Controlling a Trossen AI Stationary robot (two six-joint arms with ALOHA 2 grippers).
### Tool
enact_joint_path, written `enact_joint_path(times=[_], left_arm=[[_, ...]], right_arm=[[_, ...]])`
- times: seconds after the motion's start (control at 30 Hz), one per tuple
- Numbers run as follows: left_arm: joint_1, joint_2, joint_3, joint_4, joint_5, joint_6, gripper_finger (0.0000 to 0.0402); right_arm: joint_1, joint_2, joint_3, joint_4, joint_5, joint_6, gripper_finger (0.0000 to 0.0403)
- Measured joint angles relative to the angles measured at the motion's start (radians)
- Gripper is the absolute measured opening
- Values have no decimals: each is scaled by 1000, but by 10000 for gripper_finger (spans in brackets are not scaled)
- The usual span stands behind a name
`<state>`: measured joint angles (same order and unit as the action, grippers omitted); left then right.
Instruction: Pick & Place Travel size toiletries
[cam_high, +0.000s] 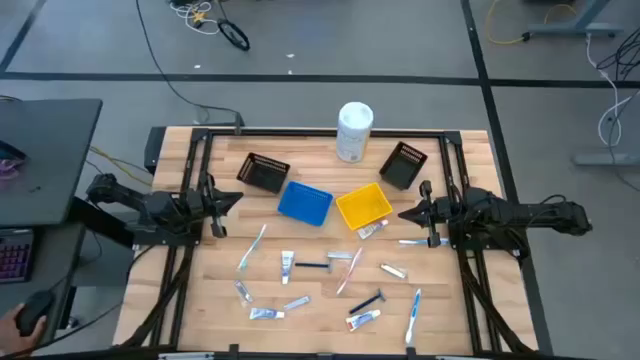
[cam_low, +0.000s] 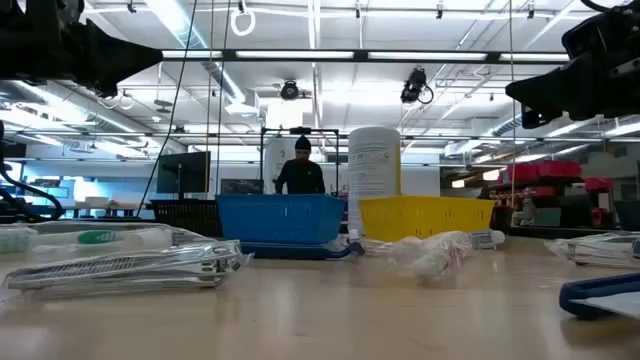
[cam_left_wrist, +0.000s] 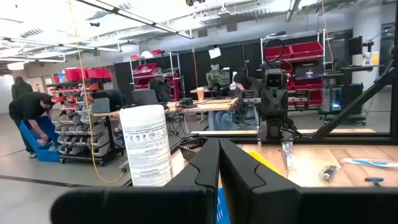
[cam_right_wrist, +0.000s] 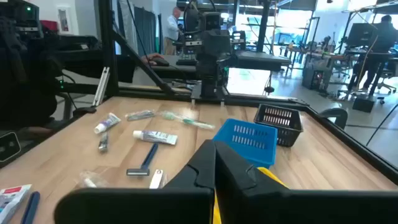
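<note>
On the wooden surface, seen from above, the travel size toiletries lie scattered across the near half, one toothbrush right under the right end effector. None is visibly inside the blue bin; the inside of the yellow bin shows no item either, though one small tube rests just beside its near edge. The two black bins at the far corners also appear empty. By this evidence the task appears to be at or near its start, with nearly every item left to be picked and placed.

The left end effector waits at the left side of the surface, its fingers pressed together and holding nothing, as the left wrist view shows. The right end effector waits at the right side, likewise pressed together and empty.

Materials and shapes: the toiletries include small white tubes with coloured ends, slim pale toothbrushes, some in clear crinkled wrap, and a razor with a dark handle. The blue and yellow bins are shallow, rectangular and slotted along their walls, likely moulded plastic; the black bins have an open mesh-like wall. A large white canister, cylindrical with a printed label, stands upright at the far edge between the black bins. The surface shows pale butcher-block wood grain, framed by dark metal rails.
</note>
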<state>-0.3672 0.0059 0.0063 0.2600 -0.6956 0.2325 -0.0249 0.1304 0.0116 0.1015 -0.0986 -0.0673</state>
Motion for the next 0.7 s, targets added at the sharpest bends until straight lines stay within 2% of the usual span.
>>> enact_joint_path(times=[0.63, 0.7], left_arm=[[0, 0, 0, 0, -1, 0, 16], [0, 0, 0, 0, -32, -5, 16]], right_arm=[[0, 0, 0, 0, 0, 0, 3], [0, 0, 0, 0, 0, 0, 3]])
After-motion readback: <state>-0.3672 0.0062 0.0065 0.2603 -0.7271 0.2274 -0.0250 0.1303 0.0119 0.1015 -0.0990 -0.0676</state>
